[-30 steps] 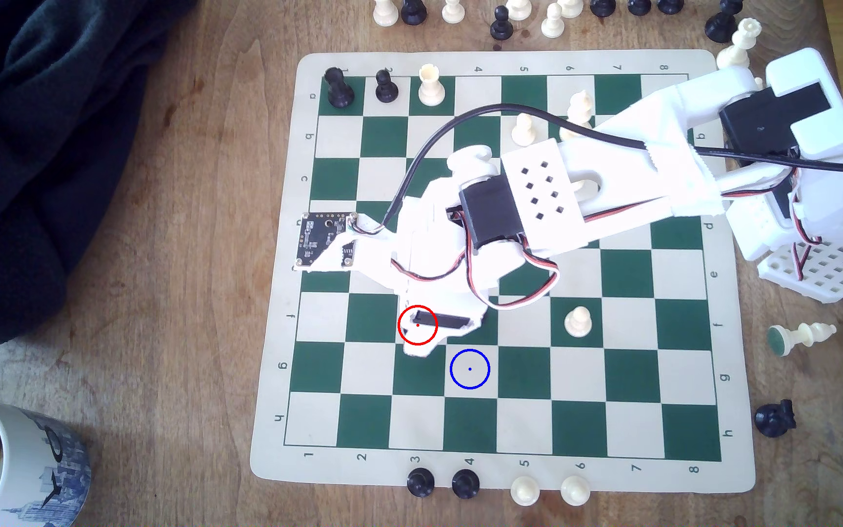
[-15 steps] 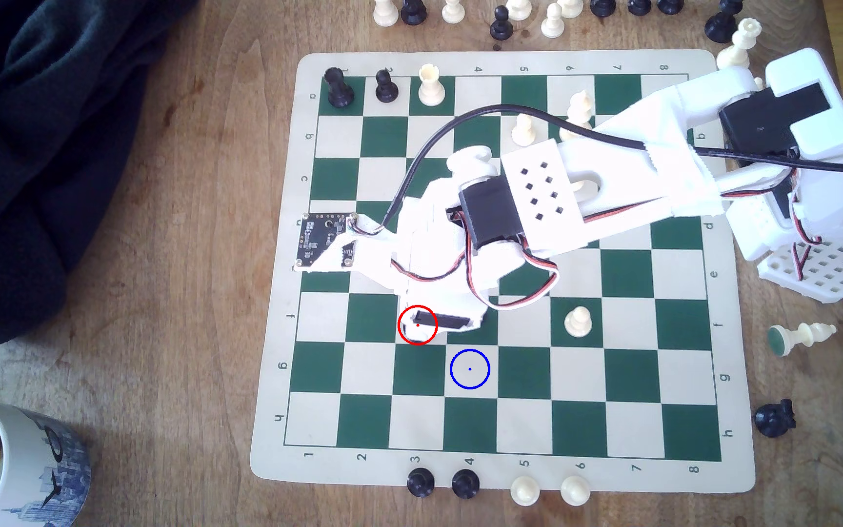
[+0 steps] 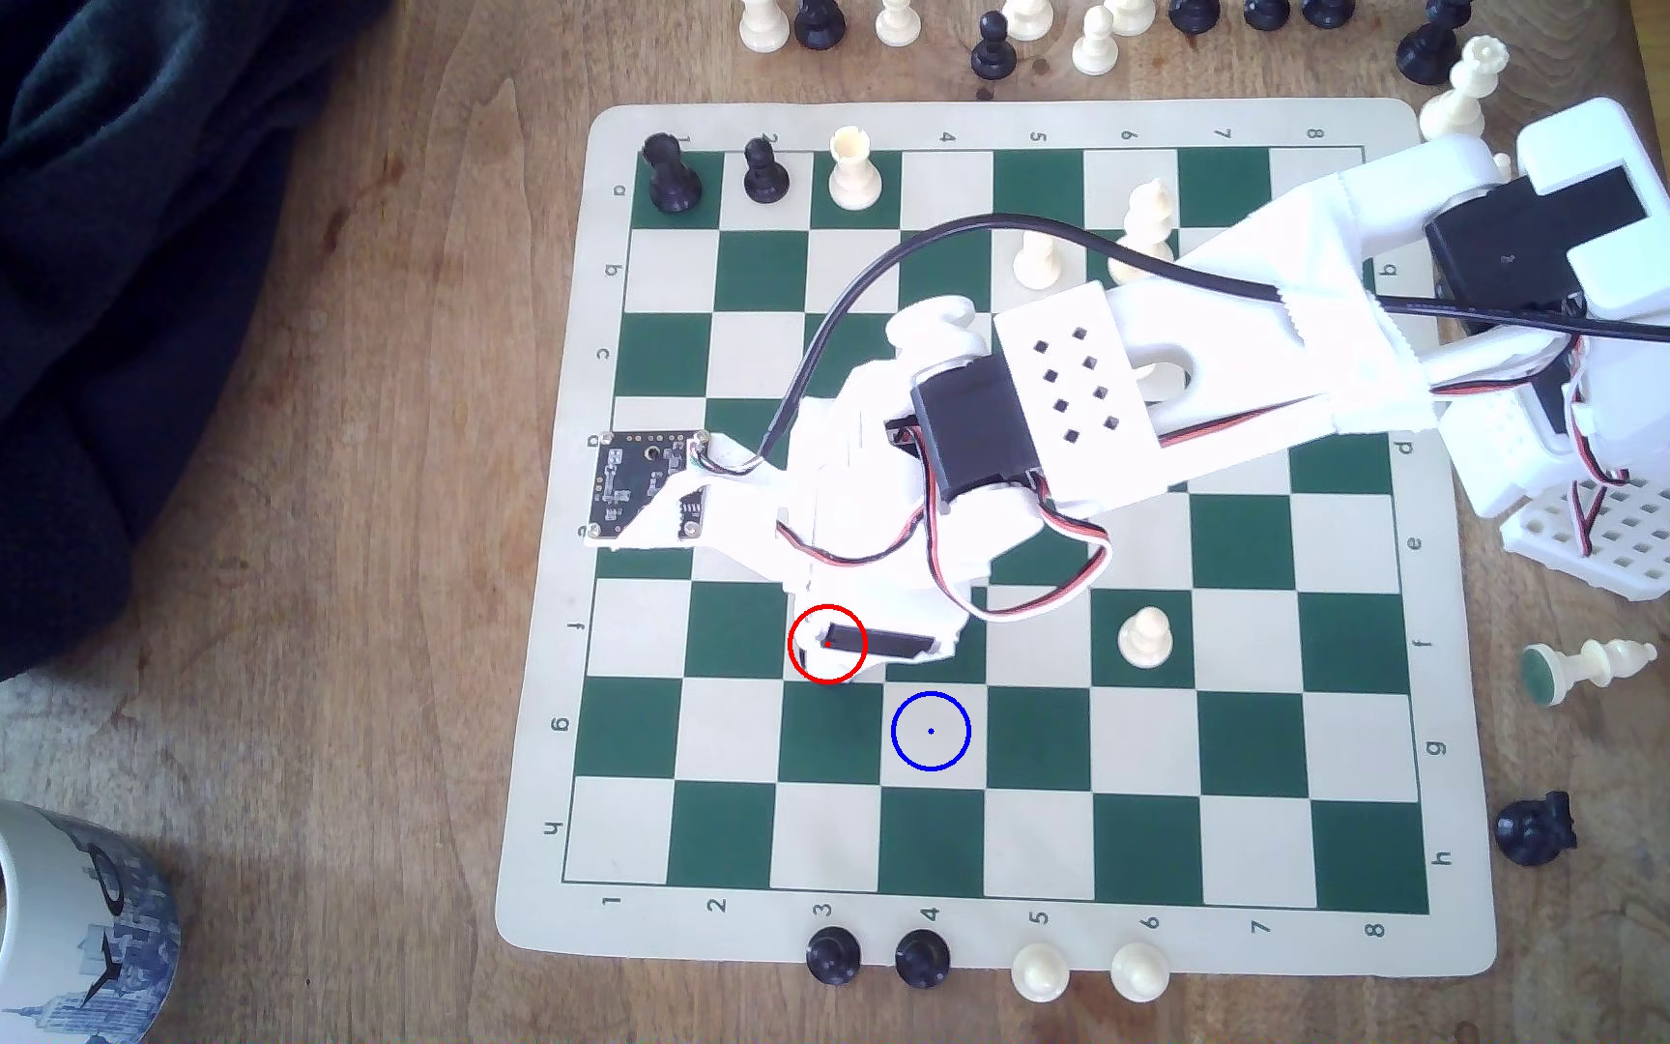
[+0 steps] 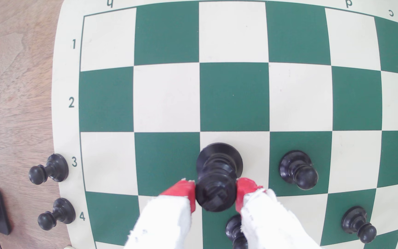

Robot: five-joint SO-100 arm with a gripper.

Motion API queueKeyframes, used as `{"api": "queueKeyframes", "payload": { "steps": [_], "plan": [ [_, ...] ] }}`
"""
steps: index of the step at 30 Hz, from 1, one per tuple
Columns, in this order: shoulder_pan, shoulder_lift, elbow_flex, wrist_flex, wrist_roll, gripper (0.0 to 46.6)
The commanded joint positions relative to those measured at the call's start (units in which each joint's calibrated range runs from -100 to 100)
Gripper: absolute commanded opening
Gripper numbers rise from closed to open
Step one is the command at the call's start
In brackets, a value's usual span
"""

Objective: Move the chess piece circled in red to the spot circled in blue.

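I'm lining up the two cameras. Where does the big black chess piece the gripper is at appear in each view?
Exterior view: hidden under the gripper at the red ring; it cannot be made out.
Wrist view: the black chess piece stands centre-low on a cream square, between the red pads.
Shared landmark: the two black pawns off the board edge by numbers 3 and 4.

White printed arm [image 3: 1243, 331], black servos, red-padded end effector [image 4: 216, 195].

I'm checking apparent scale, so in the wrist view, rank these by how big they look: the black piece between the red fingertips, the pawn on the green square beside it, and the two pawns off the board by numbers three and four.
1. Gripped black piece, though nearest the camera.
2. Green-square pawn.
3. Pawn by three and pawn by four: alike, not ranked.
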Motion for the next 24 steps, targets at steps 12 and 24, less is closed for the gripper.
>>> {"api": "queueKeyframes", "payload": {
  "steps": [12, 24],
  "plan": [
    [-1.77, -17.17, -2.96, 4.14, -0.2, 0.3],
    [-5.84, -22.94, 19.97, -4.78, -0.98, 0.3]
  ]
}}
